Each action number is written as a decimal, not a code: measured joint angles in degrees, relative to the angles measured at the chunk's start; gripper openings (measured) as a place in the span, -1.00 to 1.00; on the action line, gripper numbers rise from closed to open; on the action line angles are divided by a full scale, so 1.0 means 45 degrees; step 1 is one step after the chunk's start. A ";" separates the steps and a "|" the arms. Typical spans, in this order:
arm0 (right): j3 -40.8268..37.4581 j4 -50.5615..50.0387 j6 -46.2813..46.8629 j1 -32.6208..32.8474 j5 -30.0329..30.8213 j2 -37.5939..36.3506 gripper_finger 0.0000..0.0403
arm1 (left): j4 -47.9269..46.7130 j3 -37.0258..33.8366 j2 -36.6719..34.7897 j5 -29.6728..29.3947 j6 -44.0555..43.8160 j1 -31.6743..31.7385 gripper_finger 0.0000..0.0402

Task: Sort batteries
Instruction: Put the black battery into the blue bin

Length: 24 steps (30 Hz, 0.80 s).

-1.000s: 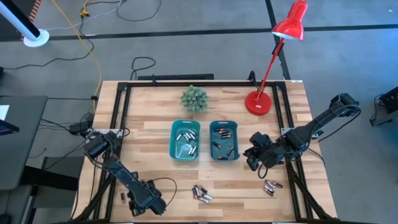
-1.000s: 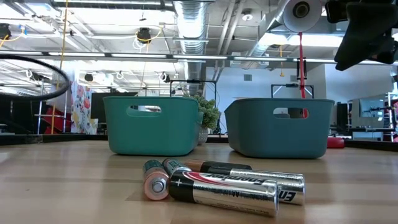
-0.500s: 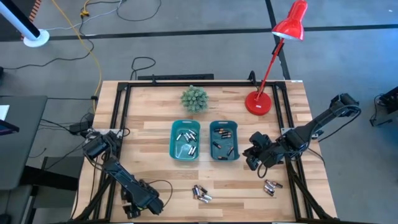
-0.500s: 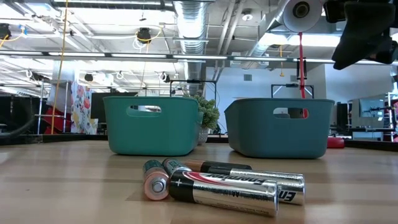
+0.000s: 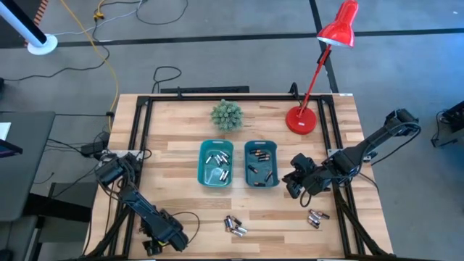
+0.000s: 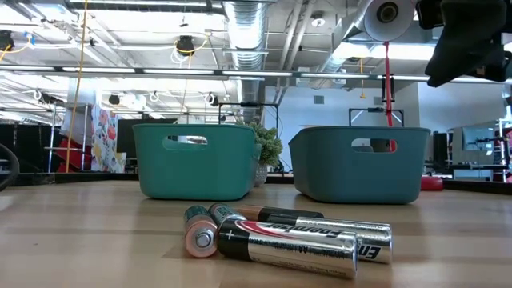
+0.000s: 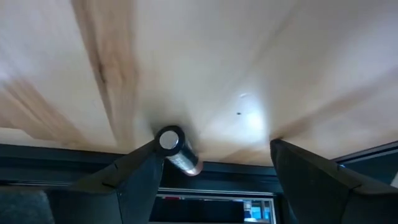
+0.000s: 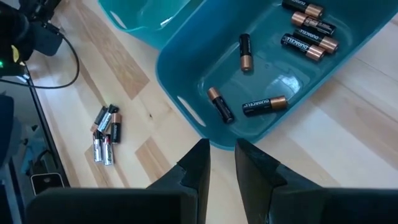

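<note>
The left gripper [image 7: 211,168] sits low at the table's near left corner, its fingers spread wide apart over bare wood [image 7: 205,68]. A single battery [image 7: 177,149] lies between them, end-on to the wrist camera and close against one finger [image 7: 134,180], near the table's dark frame rail [image 7: 205,186]. Whether that finger actually touches it cannot be told; nothing is gripped.

A little farther in, to the right of that gripper and at the near middle of the table, a small cluster of batteries [image 5: 233,225] lies on the wood; in the low view they fill the foreground [image 6: 288,234].

The right gripper [image 8: 221,163] hangs above the table just beside the outer wall of the right teal bin [image 5: 262,164]. Its fingers [image 8: 252,168] stand close together with only a narrow gap between them, and nothing can be seen held there. Nearer than this gripper, a few more batteries [image 5: 314,217] lie loose on the table. Directly ahead of its fingers, the bin holds several dark, copper-ended cells [image 8: 264,104].

Beyond that, the left teal bin [image 5: 216,164] stands just beside the right one, with silvery cells inside. Farther back are a small green plant [image 5: 226,114] and a red desk lamp [image 5: 319,72].
</note>
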 joint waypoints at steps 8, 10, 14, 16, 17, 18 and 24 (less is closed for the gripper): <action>0.0000 0.0010 0.0021 0.0000 0.0004 0.0000 -0.54 | 0.0288 -0.0378 -0.0051 0.0324 -0.0133 -0.0105 0.36; 0.0000 0.0021 0.0039 0.0000 0.0000 0.0000 -0.54 | 0.0289 -0.0490 -0.0051 0.0340 -0.0125 -0.0115 0.25; 0.0000 0.0164 0.0034 0.0000 0.0000 0.0000 -0.54 | 0.0240 -0.0617 -0.0046 0.0224 -0.0101 -0.0130 -0.09; 0.0000 0.0180 0.0034 0.0000 0.0000 0.0000 -0.54 | 0.0219 -0.0626 -0.0041 0.0140 0.0105 -0.0139 -0.28; 0.0000 0.0180 0.0032 0.0000 0.0001 0.0000 -0.54 | 0.0195 -0.0634 -0.0038 0.0099 0.0239 -0.0144 -0.38; 0.0000 0.0180 0.0029 0.0000 0.0003 0.0000 -0.54 | 0.0177 -0.0641 -0.0034 0.0075 0.0367 -0.0144 -0.47; 0.0000 0.0180 0.0014 0.0000 0.0002 0.0001 -0.54 | 0.0157 -0.0641 -0.0026 -0.0007 0.0824 -0.0149 -0.80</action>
